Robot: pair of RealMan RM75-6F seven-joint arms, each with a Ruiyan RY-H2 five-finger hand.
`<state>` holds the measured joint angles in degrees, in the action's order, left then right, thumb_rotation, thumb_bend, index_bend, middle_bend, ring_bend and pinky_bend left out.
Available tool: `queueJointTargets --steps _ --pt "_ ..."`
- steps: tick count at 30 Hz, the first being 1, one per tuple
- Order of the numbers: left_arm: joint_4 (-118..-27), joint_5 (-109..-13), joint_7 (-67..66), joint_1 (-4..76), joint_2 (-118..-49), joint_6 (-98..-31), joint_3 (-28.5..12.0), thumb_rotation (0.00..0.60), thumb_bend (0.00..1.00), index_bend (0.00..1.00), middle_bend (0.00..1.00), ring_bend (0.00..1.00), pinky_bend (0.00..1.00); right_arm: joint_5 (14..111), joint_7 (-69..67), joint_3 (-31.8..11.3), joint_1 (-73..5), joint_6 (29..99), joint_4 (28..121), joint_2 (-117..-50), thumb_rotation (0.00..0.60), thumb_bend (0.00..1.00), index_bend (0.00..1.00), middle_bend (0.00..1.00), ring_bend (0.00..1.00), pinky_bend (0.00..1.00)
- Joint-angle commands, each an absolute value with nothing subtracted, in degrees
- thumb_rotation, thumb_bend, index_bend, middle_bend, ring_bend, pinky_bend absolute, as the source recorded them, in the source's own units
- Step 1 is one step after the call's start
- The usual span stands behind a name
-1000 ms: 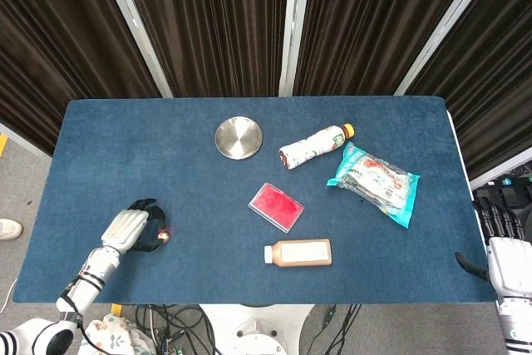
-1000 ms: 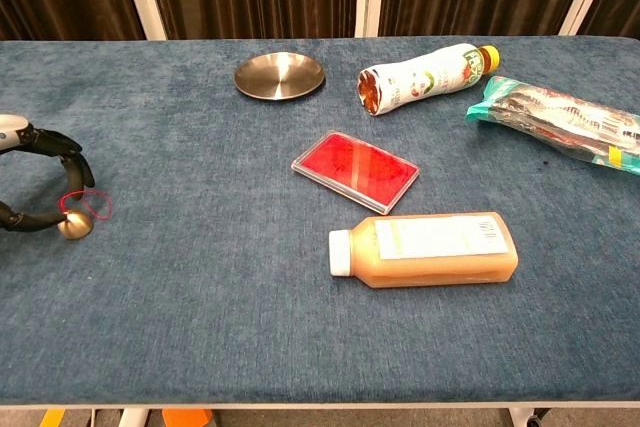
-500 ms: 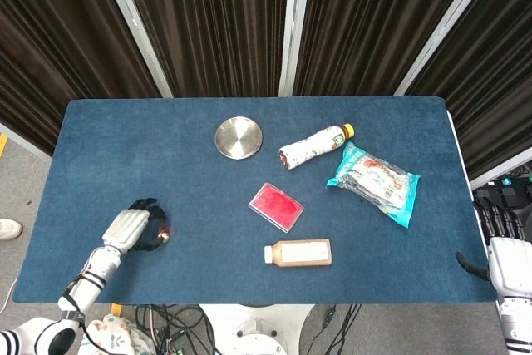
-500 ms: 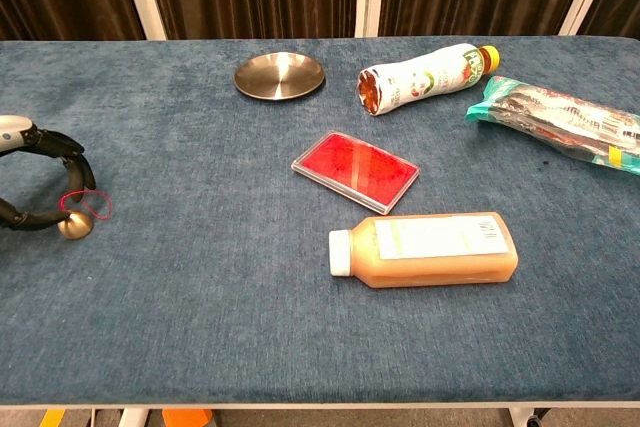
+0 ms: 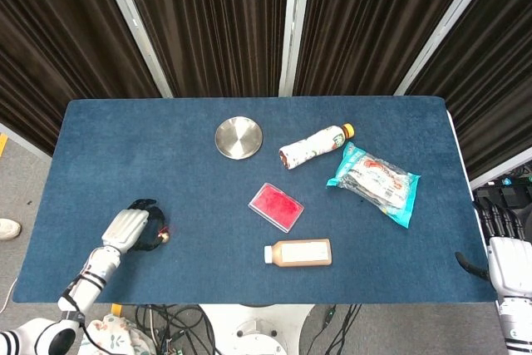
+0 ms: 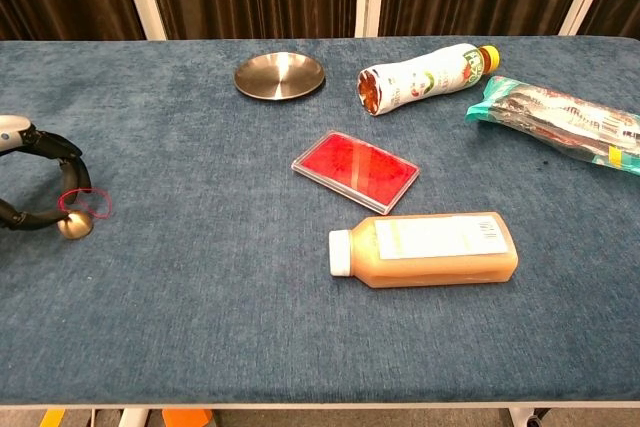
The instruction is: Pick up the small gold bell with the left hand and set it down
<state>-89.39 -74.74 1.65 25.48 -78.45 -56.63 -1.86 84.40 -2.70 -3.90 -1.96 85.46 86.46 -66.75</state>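
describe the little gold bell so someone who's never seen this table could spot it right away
Start at the blue table and go to its near-left corner, where the robot's left hand curls its dark fingers. The gold bell sits on the cloth at those fingertips: a small shiny ball with a red string loop, far smaller than anything else there.

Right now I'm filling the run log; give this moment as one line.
left hand: fingers around small gold bell | bell: on table, red loop attached | right hand: idle at table edge

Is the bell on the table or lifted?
On the table: in the chest view the bell sits on the cloth, the left hand curled around it.
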Motion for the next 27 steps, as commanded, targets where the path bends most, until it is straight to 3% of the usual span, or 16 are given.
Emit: queueJointTargets --steps 1,27 --pt "-89.5 -74.7 1.5 25.5 -78.4 -56.6 -1.8 0.600 0.34 0.54 0.35 0.12 0.12 84.3 -2.8 -3.9 -2.0 85.4 86.4 -66.8 0.600 0.10 0.00 0.00 0.00 0.00" --pt "-89.9 -73.8 0.7 25.6 -78.4 -56.8 -2.0 0.600 0.37 0.62 0.39 0.14 0.13 84.4 -2.9 -3.9 -2.0 85.5 86.3 -66.8 0.600 0.11 0.00 0.00 0.00 0.00"
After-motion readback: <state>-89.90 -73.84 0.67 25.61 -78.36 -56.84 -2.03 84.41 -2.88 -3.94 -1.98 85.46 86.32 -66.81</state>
